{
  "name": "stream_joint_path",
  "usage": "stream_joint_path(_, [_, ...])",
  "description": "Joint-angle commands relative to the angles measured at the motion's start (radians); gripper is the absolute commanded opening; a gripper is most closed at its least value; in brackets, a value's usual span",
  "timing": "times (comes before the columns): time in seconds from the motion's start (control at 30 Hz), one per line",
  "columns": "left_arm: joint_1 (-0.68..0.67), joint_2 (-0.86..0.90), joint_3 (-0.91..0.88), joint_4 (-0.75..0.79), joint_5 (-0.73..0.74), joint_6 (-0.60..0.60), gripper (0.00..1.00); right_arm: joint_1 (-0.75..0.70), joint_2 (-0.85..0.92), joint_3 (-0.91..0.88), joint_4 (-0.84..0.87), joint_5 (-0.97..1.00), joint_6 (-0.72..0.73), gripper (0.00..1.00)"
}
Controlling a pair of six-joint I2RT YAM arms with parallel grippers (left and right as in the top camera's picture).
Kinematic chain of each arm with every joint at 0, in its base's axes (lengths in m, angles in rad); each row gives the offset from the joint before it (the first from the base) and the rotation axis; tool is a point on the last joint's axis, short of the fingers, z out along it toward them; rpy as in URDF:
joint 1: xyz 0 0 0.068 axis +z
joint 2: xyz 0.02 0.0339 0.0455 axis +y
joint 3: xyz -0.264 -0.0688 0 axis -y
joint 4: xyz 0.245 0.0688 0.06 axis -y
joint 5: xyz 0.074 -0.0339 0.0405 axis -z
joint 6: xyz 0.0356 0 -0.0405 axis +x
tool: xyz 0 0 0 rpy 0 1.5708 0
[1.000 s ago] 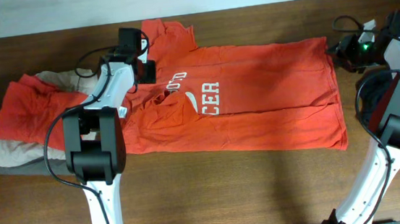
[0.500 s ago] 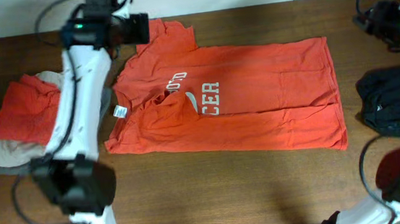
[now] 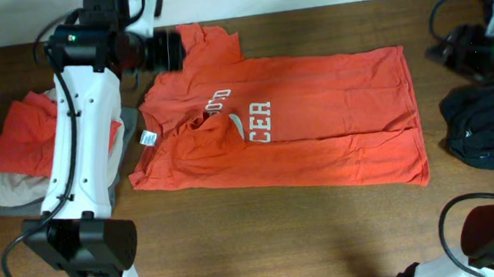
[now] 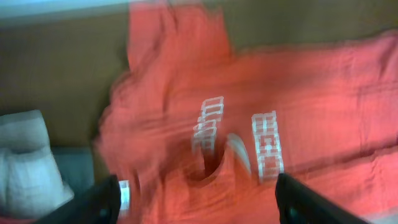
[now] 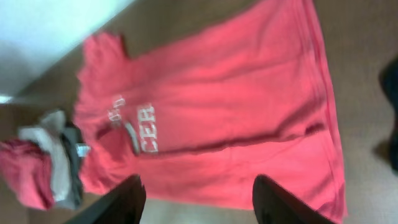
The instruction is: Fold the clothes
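Observation:
The orange-red T-shirt (image 3: 308, 120) lies spread across the table, neck to the left, with white "CER" lettering (image 3: 262, 122), a swoosh and a small white neck label (image 3: 147, 138). Its lower part is folded up along a crease. My left gripper (image 3: 172, 50) is raised over the far-left sleeve, open and empty; its wrist view shows the shirt (image 4: 249, 124) between the spread fingers (image 4: 196, 202). My right gripper (image 3: 454, 44) is raised at the far right, open and empty; its wrist view shows the whole shirt (image 5: 217, 112) from above, fingers apart (image 5: 202, 199).
A pile of clothes sits at the left: a red garment (image 3: 27, 135) over beige (image 3: 9, 186) and grey fabric. A dark garment (image 3: 488, 122) lies at the right edge. The table's far edge meets a white wall.
Both arms lifted off the table and swung up; the left gripper rose from the shirt's collar area to above the sleeve. The shirt lies the same way.

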Motion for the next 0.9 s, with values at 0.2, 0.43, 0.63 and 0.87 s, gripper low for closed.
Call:
stream_joint_path(0.2, [-0.068,0.012,-0.074,-0.233,-0.010,0.101,0.23,0.204,0.018,-0.121,-0.111,0.416,0.084,0.55])
stream_joint_path(0.43, [-0.122,-0.075,-0.074,-0.351,-0.294,0.000,0.21,0.320,-0.038,-0.153,-0.159,0.391,0.073,0.54])
stream_joint_path(0.63, [-0.177,-0.253,-0.154,-0.380,-0.352,-0.029,0.32,0.450,-0.177,-0.161,-0.210,0.533,0.180,0.67])
stream_joint_path(0.87, [-0.148,-0.353,-0.617,-0.082,-0.257,-0.028,0.53,0.432,-0.212,-0.291,-0.162,0.548,0.270,0.77])
